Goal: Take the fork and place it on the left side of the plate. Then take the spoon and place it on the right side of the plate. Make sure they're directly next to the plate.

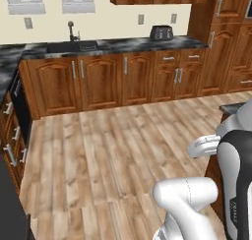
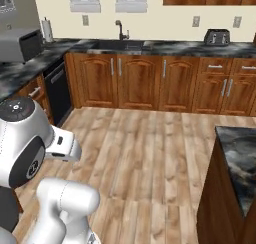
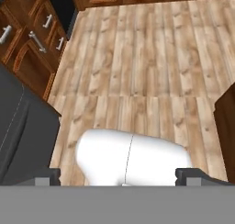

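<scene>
The gripper [image 3: 118, 175] stands spread wide with nothing between its tips, aimed down at the wooden floor [image 3: 147, 58]. I can't spot fork, spoon or plate from here, so the task looks unstarted.

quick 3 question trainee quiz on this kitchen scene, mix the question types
1. True or false: the tool stands open with nothing between its fingertips.
2. Multiple choice: what sits on the far counter to the right of the sink? A) a kettle B) a toaster C) a blender
3. Fill in: in the hand view the tool looks down at a floor made of ____ planks.

Key: 1 true; 2 B; 3 wood
</scene>
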